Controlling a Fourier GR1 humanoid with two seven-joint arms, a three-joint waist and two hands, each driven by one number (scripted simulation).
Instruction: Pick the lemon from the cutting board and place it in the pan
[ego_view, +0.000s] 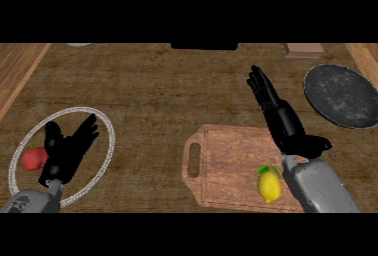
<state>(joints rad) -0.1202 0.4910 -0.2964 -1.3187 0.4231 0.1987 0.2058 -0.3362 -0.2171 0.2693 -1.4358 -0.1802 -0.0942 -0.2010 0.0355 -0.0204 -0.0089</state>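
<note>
A yellow lemon (269, 186) with a green tip lies on the brown wooden cutting board (229, 167), near its front right corner. The dark round pan (342, 96) sits at the far right of the counter. My right hand (284, 122) stretches over the board's far right edge, fingers straight and pointing away, holding nothing; its grey forearm runs right beside the lemon. My left hand (68, 147) stays open at the lower left, fingers up, over a plate.
A white-rimmed plate (109, 145) lies at the left with a red fruit (34, 158) on it, beside my left hand. A small tan box (304, 49) stands at the back right. A dark object (204, 45) shows at the back centre.
</note>
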